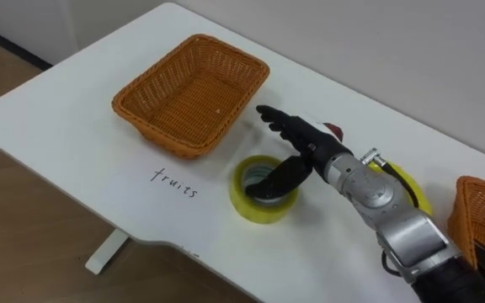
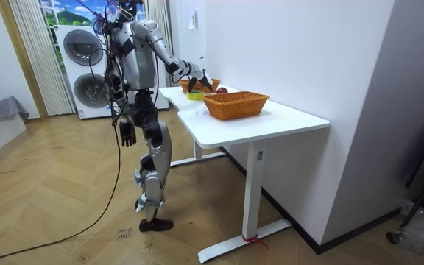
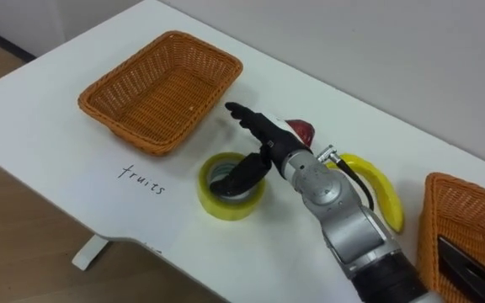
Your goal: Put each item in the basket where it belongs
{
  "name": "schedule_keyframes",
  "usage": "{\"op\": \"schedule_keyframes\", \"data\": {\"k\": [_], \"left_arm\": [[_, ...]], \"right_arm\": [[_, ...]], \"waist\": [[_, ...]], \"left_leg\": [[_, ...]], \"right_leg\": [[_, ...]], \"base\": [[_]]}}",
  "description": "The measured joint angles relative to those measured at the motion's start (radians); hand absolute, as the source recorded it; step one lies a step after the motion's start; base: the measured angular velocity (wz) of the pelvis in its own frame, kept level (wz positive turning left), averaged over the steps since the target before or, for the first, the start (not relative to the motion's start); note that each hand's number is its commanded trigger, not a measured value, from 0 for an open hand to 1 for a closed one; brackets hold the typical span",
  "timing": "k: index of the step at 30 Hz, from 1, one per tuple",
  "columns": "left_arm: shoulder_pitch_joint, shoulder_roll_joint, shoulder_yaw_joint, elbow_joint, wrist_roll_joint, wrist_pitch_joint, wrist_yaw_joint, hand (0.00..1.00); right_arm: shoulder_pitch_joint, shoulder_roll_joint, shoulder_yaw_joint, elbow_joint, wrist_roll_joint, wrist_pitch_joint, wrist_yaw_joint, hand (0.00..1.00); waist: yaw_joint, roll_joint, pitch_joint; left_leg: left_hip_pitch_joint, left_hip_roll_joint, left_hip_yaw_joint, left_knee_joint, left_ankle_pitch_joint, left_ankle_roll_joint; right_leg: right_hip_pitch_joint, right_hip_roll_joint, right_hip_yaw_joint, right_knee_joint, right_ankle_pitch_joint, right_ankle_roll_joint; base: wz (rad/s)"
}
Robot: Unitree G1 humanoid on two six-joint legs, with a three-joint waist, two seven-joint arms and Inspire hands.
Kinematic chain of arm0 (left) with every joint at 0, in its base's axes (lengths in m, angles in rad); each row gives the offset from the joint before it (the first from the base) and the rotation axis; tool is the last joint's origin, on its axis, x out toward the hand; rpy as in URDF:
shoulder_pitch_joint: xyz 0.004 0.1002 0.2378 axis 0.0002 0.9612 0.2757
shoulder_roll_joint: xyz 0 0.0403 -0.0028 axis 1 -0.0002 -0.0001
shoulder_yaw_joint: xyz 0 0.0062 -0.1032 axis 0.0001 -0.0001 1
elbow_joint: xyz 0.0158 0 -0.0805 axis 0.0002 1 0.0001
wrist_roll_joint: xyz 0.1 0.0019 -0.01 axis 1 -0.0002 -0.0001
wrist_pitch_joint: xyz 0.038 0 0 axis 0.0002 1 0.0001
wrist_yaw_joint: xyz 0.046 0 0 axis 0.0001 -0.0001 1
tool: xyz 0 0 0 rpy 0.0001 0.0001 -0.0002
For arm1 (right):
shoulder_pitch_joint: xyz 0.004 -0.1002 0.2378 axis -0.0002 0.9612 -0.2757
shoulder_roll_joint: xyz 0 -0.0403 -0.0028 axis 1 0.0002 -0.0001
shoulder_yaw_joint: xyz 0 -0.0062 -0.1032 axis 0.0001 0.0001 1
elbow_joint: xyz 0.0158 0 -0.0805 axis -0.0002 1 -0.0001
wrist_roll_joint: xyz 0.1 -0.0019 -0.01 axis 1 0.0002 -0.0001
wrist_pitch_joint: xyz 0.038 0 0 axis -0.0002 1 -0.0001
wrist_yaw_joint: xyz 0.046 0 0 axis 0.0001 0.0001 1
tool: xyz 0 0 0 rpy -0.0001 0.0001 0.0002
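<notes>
A yellow tape roll (image 1: 263, 189) lies flat on the white table (image 1: 74, 109), just right of the handwritten word "fruits" (image 1: 175, 183). My right hand (image 1: 306, 139) hovers over the roll with its fingers straight, pointing toward the empty wicker basket (image 1: 162, 139); its thumb dips into the roll's hole. A red apple (image 1: 335, 131) sits right behind the hand, mostly hidden. A banana (image 1: 407, 185) lies under my forearm. My left hand (image 2: 127, 135) hangs relaxed at my side.
A second wicker basket (image 3: 445, 202) stands at the right edge and holds a dark object (image 3: 466, 257). The table's front edge runs close below the tape roll. I stand at the table's long front side, with washing machines (image 2: 87, 70) off to my left.
</notes>
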Motion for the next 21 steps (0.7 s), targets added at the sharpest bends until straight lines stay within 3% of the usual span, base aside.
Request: {"op": "schedule_keyframes", "data": {"k": [11,21], "left_arm": [[0.008,-0.001,0.0,0.0,0.0,0.025,-0.011,0.0],[0.014,-0.006,-0.002,-0.01,-0.001,0.054,-0.022,0.0]], "right_arm": [[-0.006,0.0,0.0,0.007,-0.037,0.002,0.0,0.0],[-0.02,0.0,-0.001,0.042,-0.042,0.022,-0.009,0.0]], "waist": [[0.001,0.004,0.0],[-0.002,0.036,-0.002]], "left_leg": [[-0.006,-0.001,-0.005,0.01,0.0,0.0],[-0.011,-0.002,-0.007,0.026,0.0,-0.001]], "right_leg": [[0.002,0.0,-0.006,0.0,0.0,0.0],[0.01,-0.005,-0.046,0.001,0.0,0.0]], "base": [[0.0],[0.01]]}}
